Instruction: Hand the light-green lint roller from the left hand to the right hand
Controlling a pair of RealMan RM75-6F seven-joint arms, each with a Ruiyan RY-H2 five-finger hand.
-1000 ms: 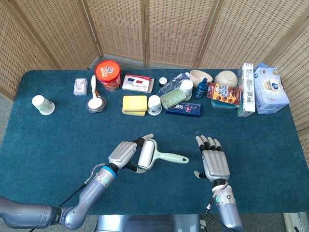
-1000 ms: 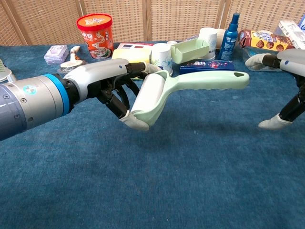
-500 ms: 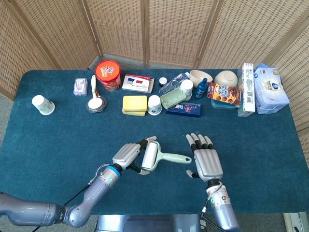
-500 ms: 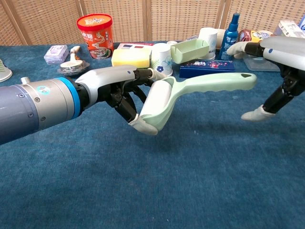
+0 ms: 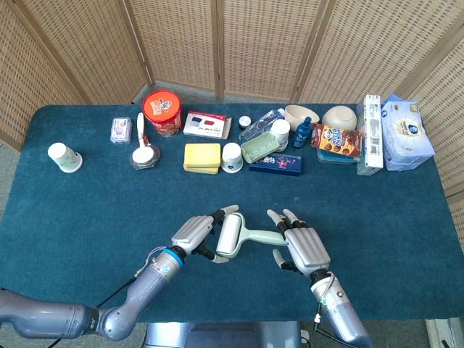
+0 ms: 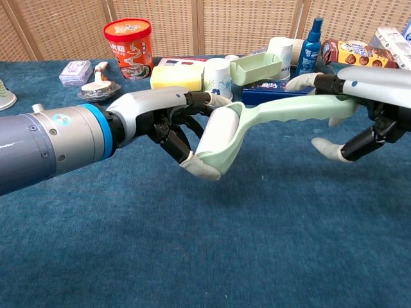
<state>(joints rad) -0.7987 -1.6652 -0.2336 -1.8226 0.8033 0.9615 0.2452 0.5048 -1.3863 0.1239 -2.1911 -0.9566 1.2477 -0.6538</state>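
Note:
The light-green lint roller [image 5: 245, 235] [image 6: 270, 117] hangs above the blue tablecloth, its handle pointing right. My left hand [image 5: 193, 233] [image 6: 160, 115] grips its roll end, fingertips at the white roll's far end and thumb at its near end. My right hand [image 5: 301, 248] [image 6: 367, 96] has reached the handle's far end. Its fingers [image 6: 308, 82] stretch over the top of the handle and its thumb [image 6: 329, 149] hangs spread below, so the handle sits inside the hand without being clasped.
A row of goods lines the far edge: red noodle tub [image 5: 162, 111], yellow sponge [image 5: 202, 156], white cup [image 5: 232, 157], green tray [image 5: 261, 148], dark blue box [image 5: 276, 164], cookie pack [image 5: 338, 141], tissue packs [image 5: 407, 133]. A paper cup [image 5: 64, 156] stands far left.
My right hand has moved left from well apart to over the handle's end. The left hand has carried the roller slightly right, toward it.

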